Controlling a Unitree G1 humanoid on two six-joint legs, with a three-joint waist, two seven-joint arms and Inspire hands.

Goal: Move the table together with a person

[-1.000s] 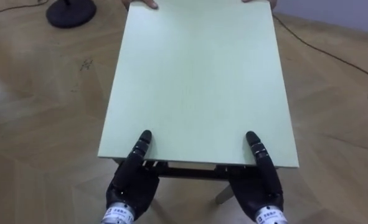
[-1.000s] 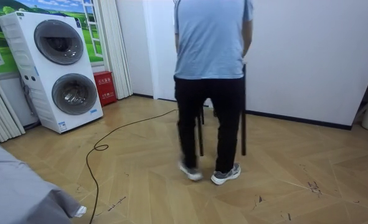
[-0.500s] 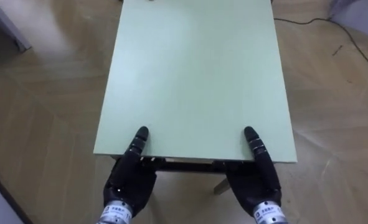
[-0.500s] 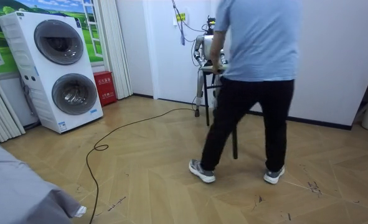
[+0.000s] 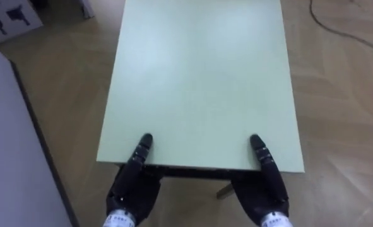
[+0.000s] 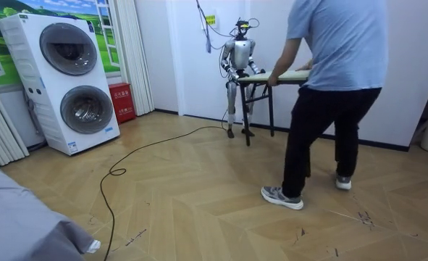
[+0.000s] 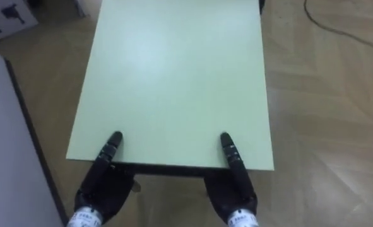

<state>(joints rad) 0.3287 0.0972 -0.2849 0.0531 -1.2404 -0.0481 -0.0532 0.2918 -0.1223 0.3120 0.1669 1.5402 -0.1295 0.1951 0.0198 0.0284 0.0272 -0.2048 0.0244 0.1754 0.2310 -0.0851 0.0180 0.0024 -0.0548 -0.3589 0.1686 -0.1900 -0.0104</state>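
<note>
The table [image 5: 199,75] is being held between the robot and a person [image 6: 337,87], close to a white wall [image 5: 9,157]. Its near short edge is being taken by the robot and its far end by the person's hand [image 6: 275,78]. Whether its legs [image 6: 271,109] are clear of the wood-block floor [image 5: 337,126] cannot be told.

The left hand [image 5: 132,189] is being kept at the near left corner and the right hand [image 5: 262,189] at the near right corner, well apart. Each thumb is being laid flat on top, just inside the edge. The rest of each hand is being hidden below the edge, so whether it is clamped there cannot be told.

The worktop [image 5: 236,38] is a flat, pale green rectangle, smooth and slightly glossy, with square corners and a thin edge. It is being carried on a dark frame [image 5: 192,171] and slim dark legs, probably metal.

The table is being judged stiff and moderately heavy, too wide to be managed alone. The smooth top is likely to be slippery under the thumbs, so the lifting is better done from beneath, at the frame near both corners. Both ends should be kept level, since a tilt would be passing the weight to one carrier. The nearby wall and the cable [image 5: 337,25] on the floor are being taken as hazards.
</note>
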